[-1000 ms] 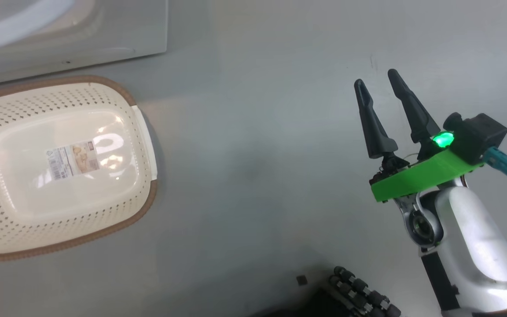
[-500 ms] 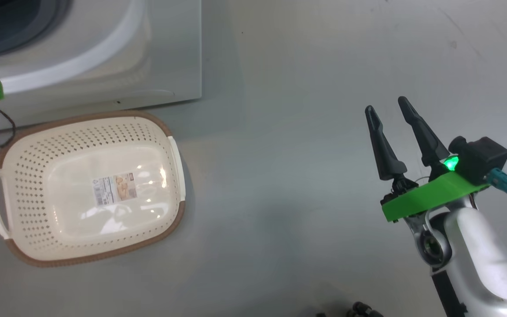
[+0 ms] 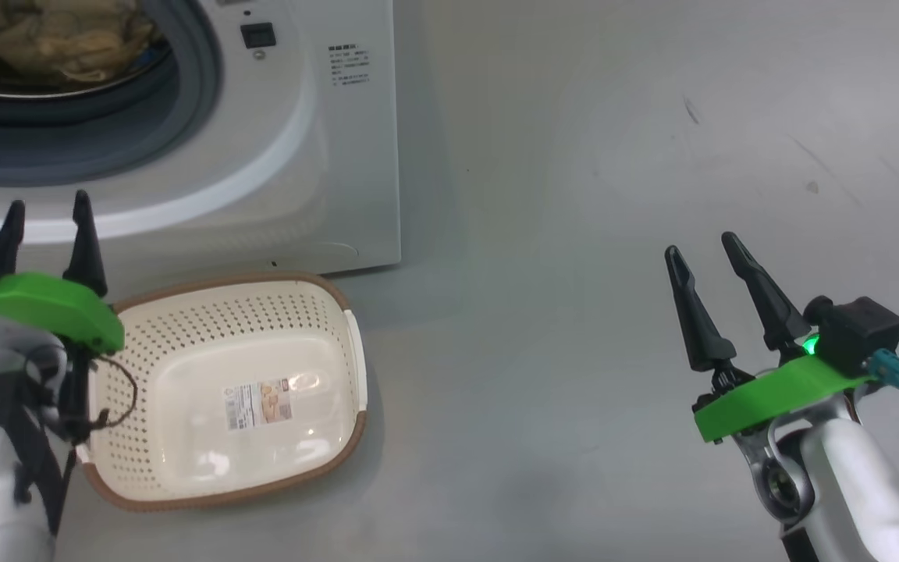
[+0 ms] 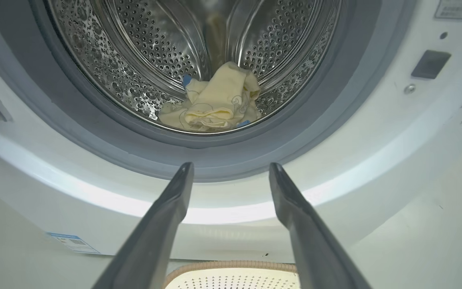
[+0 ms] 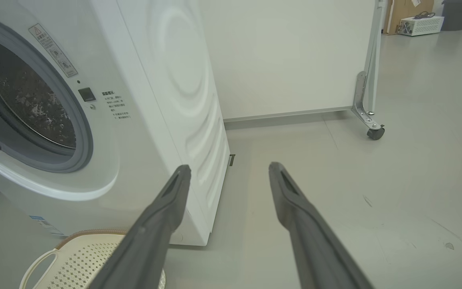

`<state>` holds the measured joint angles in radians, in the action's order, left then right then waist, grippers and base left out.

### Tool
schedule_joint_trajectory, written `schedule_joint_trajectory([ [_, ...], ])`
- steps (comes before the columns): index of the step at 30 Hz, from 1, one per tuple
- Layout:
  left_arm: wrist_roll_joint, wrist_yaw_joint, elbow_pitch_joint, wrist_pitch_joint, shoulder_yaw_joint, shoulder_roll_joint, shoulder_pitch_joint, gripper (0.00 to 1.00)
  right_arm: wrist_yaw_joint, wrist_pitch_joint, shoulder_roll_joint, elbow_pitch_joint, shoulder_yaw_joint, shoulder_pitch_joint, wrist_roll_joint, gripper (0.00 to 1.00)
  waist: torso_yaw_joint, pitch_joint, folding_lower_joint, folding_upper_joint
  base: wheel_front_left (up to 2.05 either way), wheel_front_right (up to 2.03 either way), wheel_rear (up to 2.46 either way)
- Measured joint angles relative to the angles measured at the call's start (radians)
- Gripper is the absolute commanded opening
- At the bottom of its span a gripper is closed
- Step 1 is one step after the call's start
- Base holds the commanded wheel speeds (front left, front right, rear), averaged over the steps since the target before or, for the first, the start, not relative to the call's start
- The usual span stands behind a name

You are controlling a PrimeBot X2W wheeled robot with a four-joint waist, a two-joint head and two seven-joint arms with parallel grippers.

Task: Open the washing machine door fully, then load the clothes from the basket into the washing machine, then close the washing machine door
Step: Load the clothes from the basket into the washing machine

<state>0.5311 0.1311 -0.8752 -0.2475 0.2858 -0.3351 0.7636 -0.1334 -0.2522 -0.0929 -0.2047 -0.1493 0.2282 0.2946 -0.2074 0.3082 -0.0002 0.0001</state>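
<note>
While left fingers (image 3: pixel 85 242) and right fingers (image 3: pixel 695 312) gape, the basket (image 3: pixel 262 279) fronts the washing machine (image 3: pixel 325 156).

1. One washing machine (image 3: pixel 325 156).
2. One basket (image 3: pixel 262 279).
3. One heap of clothes (image 4: pixel 215 104); the separate garments cannot be counted.
4. Two grippers: left gripper (image 3: pixel 49 201), right gripper (image 3: pixel 701 244).
5. One castor (image 5: pixel 375 133).

The white washing machine (image 3: pixel 340 156) stands with its round opening uncovered. Cream-yellow clothes (image 4: pixel 215 104) with blue trims lie crumpled at the bottom of its steel drum (image 4: pixel 142 48). The cream perforated basket (image 3: pixel 246 320), brown-rimmed, sits upright on the floor (image 3: pixel 574 312) just in front, a label sticker on its base.
</note>
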Motion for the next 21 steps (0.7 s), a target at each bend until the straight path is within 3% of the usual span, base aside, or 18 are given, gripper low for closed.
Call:
schedule_joint_trajectory([
  [12,-0.005,-0.068,0.293,0.0,-0.033,0.045,-0.329,1.0,0.0,0.0,-0.011,-0.001,0.036,-0.098,-0.014,1.0,0.058,-0.169,0.0,0.0,0.0,0.0,0.0],
  [21,-0.023,-0.092,0.415,0.0,-0.062,0.096,-0.523,1.0,0.0,0.0,-0.008,-0.002,0.056,-0.168,-0.015,1.0,0.093,-0.27,0.0,0.0,0.0,0.0,0.0],
])
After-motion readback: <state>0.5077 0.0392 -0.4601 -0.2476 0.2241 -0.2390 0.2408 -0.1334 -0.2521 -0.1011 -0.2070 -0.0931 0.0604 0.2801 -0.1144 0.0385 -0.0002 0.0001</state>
